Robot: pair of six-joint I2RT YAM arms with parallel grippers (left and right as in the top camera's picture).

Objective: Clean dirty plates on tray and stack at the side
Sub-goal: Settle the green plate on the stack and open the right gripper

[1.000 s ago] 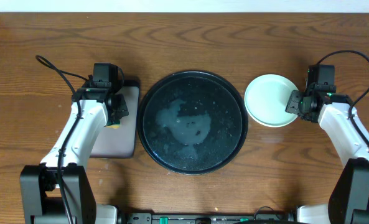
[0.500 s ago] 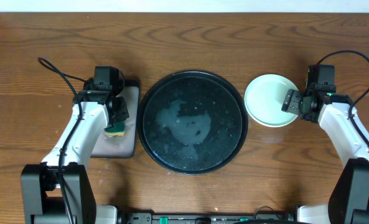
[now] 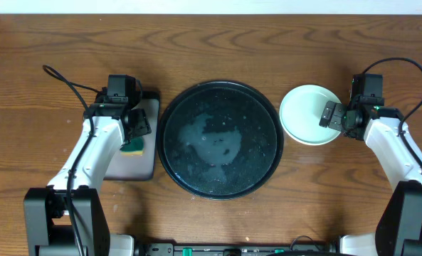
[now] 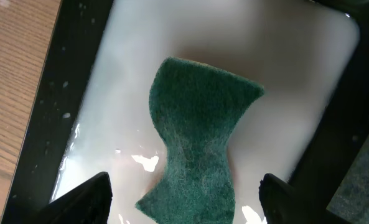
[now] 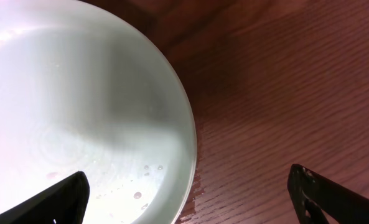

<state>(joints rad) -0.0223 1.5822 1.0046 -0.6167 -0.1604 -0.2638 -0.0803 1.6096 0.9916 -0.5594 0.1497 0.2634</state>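
Work looks near its close, for neither arm holds anything. Your left gripper (image 4: 185,194) hangs over the small rectangular black tray (image 4: 52,93) with the whitish inside, at the left of the scene. Its fingers are spread wide to either side of the green scouring sponge (image 4: 200,124). That sponge lies flat on the wet white floor, pinched at the waist, and touches neither finger as far as the wrist view shows. Parking it there makes sense: the drip stays inside a rim and off the brown wooden table (image 3: 218,50).

Your right gripper (image 5: 190,193) stands even wider apart at the right, hovering across the right edge of the pale mint-green round plastic plate (image 3: 307,114). This plate sits on the wood just right of the large round black tray (image 3: 253,163), right up against its rim, which is the side spot the task asks for. From above you see only the top plate, so you cannot count any others beneath it. Its face looks mostly clean, with a few droplets near the rim.

The big tray in the centre carries a film of water and no plate, so nothing appears left to scrub. Lift both arms straight up before swinging away, lest a finger clip the plate's edge or drag the sponge out.
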